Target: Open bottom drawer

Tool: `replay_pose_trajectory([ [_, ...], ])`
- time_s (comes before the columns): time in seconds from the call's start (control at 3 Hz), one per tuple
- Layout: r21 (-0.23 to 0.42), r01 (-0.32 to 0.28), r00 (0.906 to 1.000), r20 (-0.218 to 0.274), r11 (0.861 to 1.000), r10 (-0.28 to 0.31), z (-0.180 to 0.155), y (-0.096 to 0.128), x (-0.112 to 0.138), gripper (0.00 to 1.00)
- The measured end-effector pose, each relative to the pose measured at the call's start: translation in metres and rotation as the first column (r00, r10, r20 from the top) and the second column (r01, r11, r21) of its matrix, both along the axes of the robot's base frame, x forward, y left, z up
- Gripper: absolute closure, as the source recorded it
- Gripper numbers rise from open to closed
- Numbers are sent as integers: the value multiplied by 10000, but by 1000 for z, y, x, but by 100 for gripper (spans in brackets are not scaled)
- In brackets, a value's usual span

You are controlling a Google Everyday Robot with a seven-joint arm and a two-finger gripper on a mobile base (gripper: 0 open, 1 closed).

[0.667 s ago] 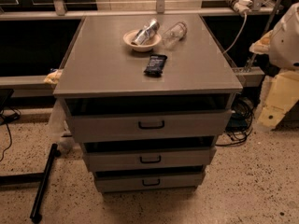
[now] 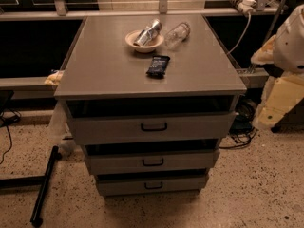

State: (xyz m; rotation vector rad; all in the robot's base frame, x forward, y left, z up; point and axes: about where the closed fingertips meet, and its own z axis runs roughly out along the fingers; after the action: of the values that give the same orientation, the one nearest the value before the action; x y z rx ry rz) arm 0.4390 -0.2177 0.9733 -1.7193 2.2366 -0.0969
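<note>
At the far left, a black pole (image 2: 45,184) lay on the speckled floor beside the grey bench (image 2: 109,65), and nothing there had shifted from the moment before. On the bench top stood a shallow bowl (image 2: 142,45) with a silvery can (image 2: 148,31) lying in it. Just right of it a clear plastic bottle (image 2: 177,33) lay on its side, and a dark snack packet (image 2: 157,66) lay nearer to us. All of these sat where they had been.

Below the top, three drawer fronts stepped down toward the floor. The bottom drawer (image 2: 123,186) was the lowest and smallest-looking, with its black bracket handle (image 2: 153,185) at centre. It sat tucked back under the middle drawer (image 2: 118,163). We judged it to be shut still, since its front had not moved forward against the ones above.

At the right edge we saw the robot's white arm (image 2: 292,37), with the cream-coloured pincer (image 2: 270,109) hanging below it. The pincer was higher than the bench top and well apart from the bench. It was open. It had barely stirred since the earlier view, and it gripped nothing that we could see.

So in our judgement the task had not begun. The pincer would need to travel left and down to that low handle before any pull.
</note>
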Motion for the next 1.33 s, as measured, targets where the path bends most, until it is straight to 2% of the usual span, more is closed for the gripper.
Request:
replay_pose_trajectory([
  [1.0, -46, 195, 9997, -170, 9998, -196, -12, -6, 1, 89],
  [1.33, -46, 195, 9997, -170, 9998, -196, -12, -6, 1, 100],
])
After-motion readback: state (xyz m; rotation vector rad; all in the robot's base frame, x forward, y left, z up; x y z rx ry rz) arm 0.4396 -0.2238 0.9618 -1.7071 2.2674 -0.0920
